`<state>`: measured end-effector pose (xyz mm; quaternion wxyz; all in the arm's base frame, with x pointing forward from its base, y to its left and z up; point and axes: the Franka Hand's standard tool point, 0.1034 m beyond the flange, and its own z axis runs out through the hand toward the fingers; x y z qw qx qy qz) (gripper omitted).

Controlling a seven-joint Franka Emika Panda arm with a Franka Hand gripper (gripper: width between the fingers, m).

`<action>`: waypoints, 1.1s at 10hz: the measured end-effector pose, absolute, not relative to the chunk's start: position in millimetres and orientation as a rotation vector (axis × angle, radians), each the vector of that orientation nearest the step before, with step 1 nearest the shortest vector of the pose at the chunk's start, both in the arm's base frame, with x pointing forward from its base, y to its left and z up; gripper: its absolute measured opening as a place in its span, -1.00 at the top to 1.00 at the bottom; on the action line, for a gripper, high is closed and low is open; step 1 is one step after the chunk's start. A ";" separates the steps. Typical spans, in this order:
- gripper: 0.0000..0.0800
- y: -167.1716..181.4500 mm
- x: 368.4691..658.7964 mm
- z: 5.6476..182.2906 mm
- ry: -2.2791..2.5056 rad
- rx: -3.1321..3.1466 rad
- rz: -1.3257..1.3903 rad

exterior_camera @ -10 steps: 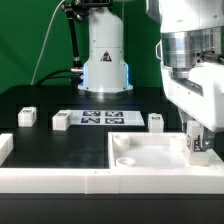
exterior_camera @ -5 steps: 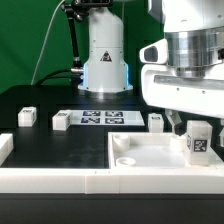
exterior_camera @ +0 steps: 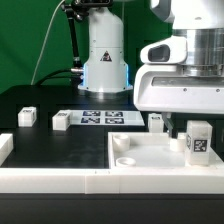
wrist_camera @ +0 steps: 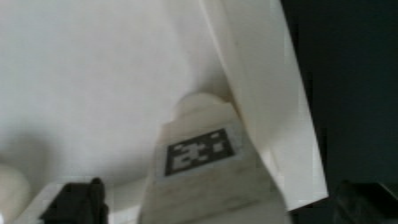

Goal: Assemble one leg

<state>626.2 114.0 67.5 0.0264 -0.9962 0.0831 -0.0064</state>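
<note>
A leg [exterior_camera: 200,140], a small white block with a marker tag on its face, stands upright in the large white tray [exterior_camera: 150,158] at its corner on the exterior view's right. My gripper [exterior_camera: 186,118] hangs just above and slightly behind it, open and empty. In the wrist view the leg [wrist_camera: 201,150] stands between my two dark fingertips [wrist_camera: 80,200], which are spread wide and clear of its sides; my gripper [wrist_camera: 222,205] holds nothing. Three more legs [exterior_camera: 27,116] [exterior_camera: 61,121] [exterior_camera: 156,121] lie on their sides on the black table.
The marker board [exterior_camera: 100,118] lies flat behind the tray. The arm's base [exterior_camera: 103,60] stands at the back. A white raised rail [exterior_camera: 40,172] runs along the table's front, with an upturned end at the exterior view's left.
My gripper has let go of the leg and turned about it, staying low. The leg stays upright in the corner on the exterior view's right.
</note>
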 end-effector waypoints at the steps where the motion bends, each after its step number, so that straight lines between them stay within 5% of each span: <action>1: -0.62 112.7 626.5 67.3 0.142 -3.087 -0.024; 3: 0.02 112.7 626.5 67.3 -0.026 -3.091 -0.028; 4: 0.02 112.9 626.5 67.3 -0.026 -3.090 -0.028; 5: 0.28 113.0 626.4 67.3 -0.009 -3.089 -0.027; 11: 0.28 112.4 624.8 65.9 0.809 -2.921 -0.056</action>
